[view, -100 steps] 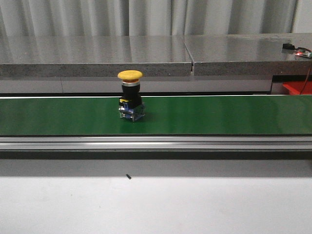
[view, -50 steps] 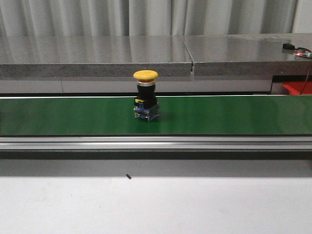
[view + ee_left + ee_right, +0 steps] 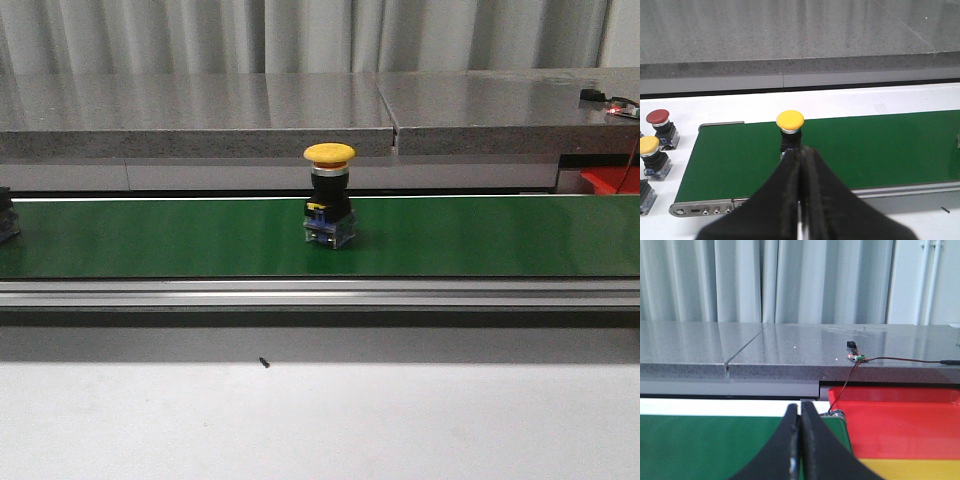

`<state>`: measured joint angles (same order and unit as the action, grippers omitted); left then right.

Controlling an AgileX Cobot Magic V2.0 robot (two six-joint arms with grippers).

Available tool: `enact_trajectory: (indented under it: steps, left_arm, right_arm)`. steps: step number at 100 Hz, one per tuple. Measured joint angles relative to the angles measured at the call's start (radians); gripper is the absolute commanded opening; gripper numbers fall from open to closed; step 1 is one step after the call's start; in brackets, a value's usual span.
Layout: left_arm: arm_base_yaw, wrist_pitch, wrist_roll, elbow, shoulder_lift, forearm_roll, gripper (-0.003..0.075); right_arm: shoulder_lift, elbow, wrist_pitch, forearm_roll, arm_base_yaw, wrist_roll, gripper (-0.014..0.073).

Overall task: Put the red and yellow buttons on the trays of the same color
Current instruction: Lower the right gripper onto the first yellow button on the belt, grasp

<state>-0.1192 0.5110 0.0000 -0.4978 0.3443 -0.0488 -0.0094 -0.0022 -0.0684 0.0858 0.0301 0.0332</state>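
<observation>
**Yellow button upright on the green belt**

The yellow button (image 3: 329,196) stands upright mid-belt on my green conveyor (image 3: 480,236), a grey stone ledge (image 3: 200,115) and pale curtains (image 3: 300,35) behind. My left fingers (image 3: 801,155) are pressed together, empty, near it. My right fingers (image 3: 800,420) are likewise closed, empty, near the red tray (image 3: 900,415). White tabletop (image 3: 320,420) lies nearest me.

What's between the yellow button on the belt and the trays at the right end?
Nothing visible. The yellow button stands on the green belt, whose surface is bare from there up to the red tray at the right edge.
</observation>
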Motion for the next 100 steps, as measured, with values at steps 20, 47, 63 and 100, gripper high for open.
enact_trajectory:
  steps: [20,47,63,100]
  left_arm:
    - [0.0,0.0,0.0,0.0,0.0,0.0,-0.002]
    - [0.0,0.0,0.0,0.0,0.0,0.0,-0.002]
    - [0.0,0.0,0.0,0.0,0.0,0.0,-0.002]
    - [0.0,0.0,0.0,0.0,0.0,0.0,-0.002]
  right_arm:
    - [0.067,-0.206,0.255,0.07,0.0,0.0,-0.0068]
    - [0.442,-0.586,0.732,0.081,0.0,-0.001,-0.0068]
    - [0.678,-0.775,0.872,0.088,0.0,-0.001,-0.0068]
    - [0.97,-0.926,0.938,0.207,0.0,-0.001,-0.0064]
